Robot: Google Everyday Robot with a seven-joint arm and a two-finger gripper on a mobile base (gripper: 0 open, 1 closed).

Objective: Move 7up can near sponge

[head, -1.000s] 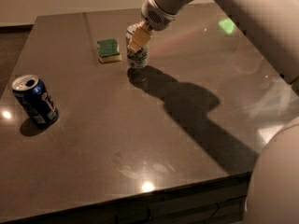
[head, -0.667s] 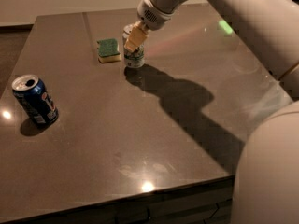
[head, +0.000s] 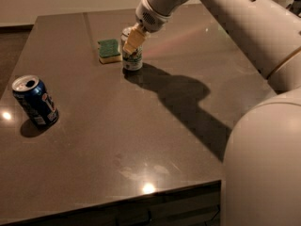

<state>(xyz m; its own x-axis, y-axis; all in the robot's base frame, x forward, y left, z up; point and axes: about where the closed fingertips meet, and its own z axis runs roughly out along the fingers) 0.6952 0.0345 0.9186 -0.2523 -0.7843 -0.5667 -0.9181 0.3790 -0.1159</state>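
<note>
While the white arm's two-finger gripper [head: 130, 44] opens at the top of the small white-and-green 7up can [head: 134, 60], the can stands upright just beside the green-topped yellow rectangular sponge [head: 109, 50].

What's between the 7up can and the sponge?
Nothing but a sliver of bare tabletop, in the camera view; the gripper is at the top of the 7up can.

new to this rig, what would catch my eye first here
The big white arm reaches in from the right, its gripper at the top of the 7up can, which stands upright close beside the sponge at the far side of the dark table. A dark blue soda can stands alone near the left edge.
</note>
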